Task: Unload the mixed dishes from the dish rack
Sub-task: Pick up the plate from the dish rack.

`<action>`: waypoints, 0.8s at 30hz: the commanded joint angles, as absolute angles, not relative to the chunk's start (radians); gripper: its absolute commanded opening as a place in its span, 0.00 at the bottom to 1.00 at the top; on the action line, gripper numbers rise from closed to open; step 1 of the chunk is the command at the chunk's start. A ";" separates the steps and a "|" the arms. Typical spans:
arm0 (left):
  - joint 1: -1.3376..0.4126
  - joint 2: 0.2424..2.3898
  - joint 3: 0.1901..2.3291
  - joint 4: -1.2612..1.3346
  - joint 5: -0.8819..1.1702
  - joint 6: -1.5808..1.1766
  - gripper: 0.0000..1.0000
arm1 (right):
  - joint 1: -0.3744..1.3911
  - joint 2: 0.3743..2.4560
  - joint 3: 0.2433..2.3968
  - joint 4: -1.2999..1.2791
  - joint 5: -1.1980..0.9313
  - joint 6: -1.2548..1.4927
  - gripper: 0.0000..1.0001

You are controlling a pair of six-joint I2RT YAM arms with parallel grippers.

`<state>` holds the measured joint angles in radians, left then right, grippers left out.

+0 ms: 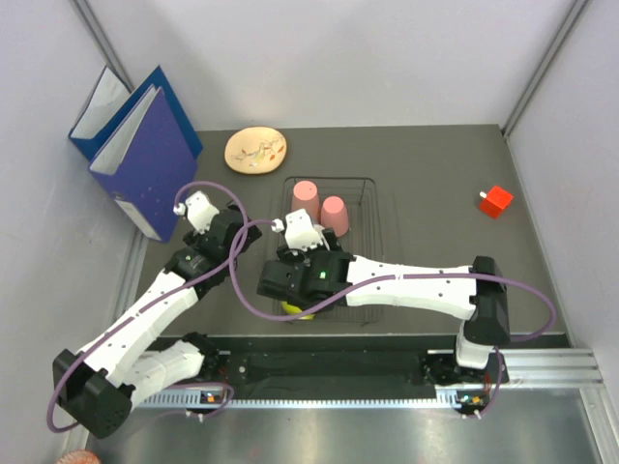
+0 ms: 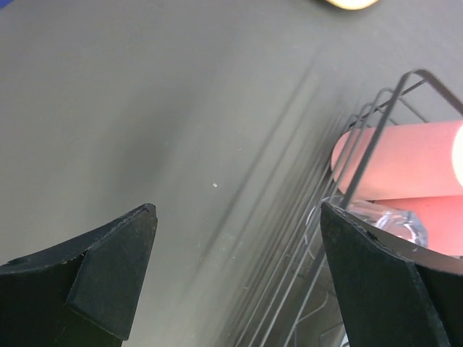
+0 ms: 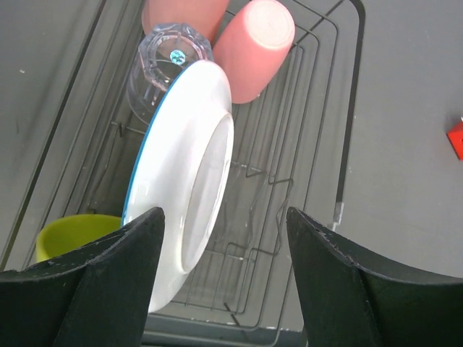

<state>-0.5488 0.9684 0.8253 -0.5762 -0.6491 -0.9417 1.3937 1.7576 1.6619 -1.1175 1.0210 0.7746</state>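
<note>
At far left the blue ring binder [image 1: 145, 145] is stood on the table. Next, the left gripper [image 2: 239, 224] is held fully spread and empty over bare table, just outside the left wall of the dish rack [image 3: 349, 108]. The tan patterned plate [image 1: 256, 151] is laid beyond the rack. Inside the rack are seen two pink cups [image 3: 253, 43], a clear glass [image 3: 163, 58], a lime-yellow bowl [image 3: 69, 235] and the white plate [image 3: 192, 173], stood on edge. The right gripper [image 3: 224, 217] is held partly open, gripping nothing, directly over this plate. The plate's rim runs lengthwise between the fingers, closer to the left one. The right arm is judged nearer for its removal.
</note>
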 commanded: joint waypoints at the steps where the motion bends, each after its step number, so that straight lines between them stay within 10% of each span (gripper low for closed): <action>1: -0.551 0.953 0.793 -0.537 -0.661 -0.983 0.99 | 1.436 1.776 1.730 -1.230 1.071 0.925 0.69; 24: -0.551 0.908 0.758 -0.563 -0.623 -1.028 0.98 | 1.470 1.893 1.786 -1.305 1.061 1.005 0.56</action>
